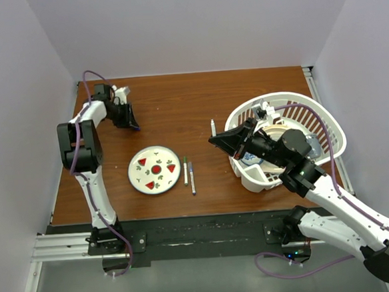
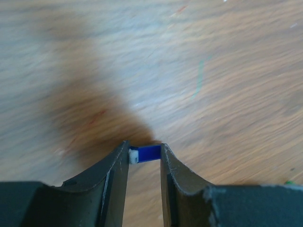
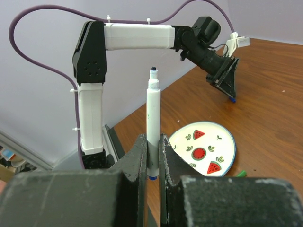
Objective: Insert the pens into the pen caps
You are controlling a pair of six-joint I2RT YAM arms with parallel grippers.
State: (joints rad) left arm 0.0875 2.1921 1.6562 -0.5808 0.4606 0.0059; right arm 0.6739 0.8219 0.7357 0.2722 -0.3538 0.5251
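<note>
Mating step, I'd say: L end effector [image 2: 144,148] pinches a blue cap [image 2: 148,153] over the far-left desk [image 2: 222,71], R end effector [image 3: 152,142] clamps a white pen [image 3: 153,111] tip-up near mid-desk, well apart; next needs cap, pinched by its ends, let go & gripped anew.

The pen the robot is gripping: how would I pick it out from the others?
Find the white basket on the right of the table; the right arm reaches out over it. Clamped in that arm's fingers is a white pen, dark tip bare. The other two pens lie loose beside the plate.
</note>
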